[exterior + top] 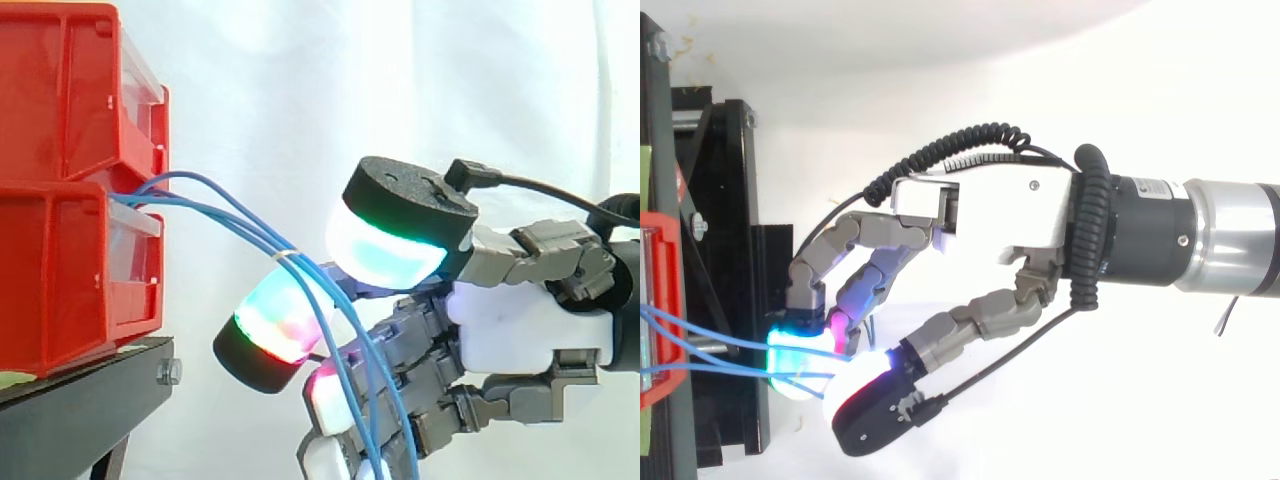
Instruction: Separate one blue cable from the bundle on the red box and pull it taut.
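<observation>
**Setting.** We list a white curtain (400, 80) as the backdrop. At the left of the side view stands a black stand (80, 400), matt and flat-topped, with a bolt head (169, 372) on its front edge.

**Load.** Two red bins (55, 190) sit stacked one on the other on the stand. They are glossy moulded plastic, boxy, with ribbed sides. Each has a clear panel across its open front.

**Task item.** The blue cables (215, 200) are several thin, round, smooth strands. They come out at the seam between the upper and lower bin, run outward a short way, then curve down to the right. A small white tie (287, 257) binds them together a little way off the bins. Below it they fan slightly, hang slack and leave the bottom edge of the side view. From above we see them as near-parallel lines leaving the bin front.

**Robot hand** (525, 320). It has a hard white shell over the palm with grey metal parts, and comes in from the right on a silver and black arm (1230, 235). It sits about level with the lower bin and apart from it, where the cables droop. The strands cross in front of it. It has not closed on any cable.
</observation>
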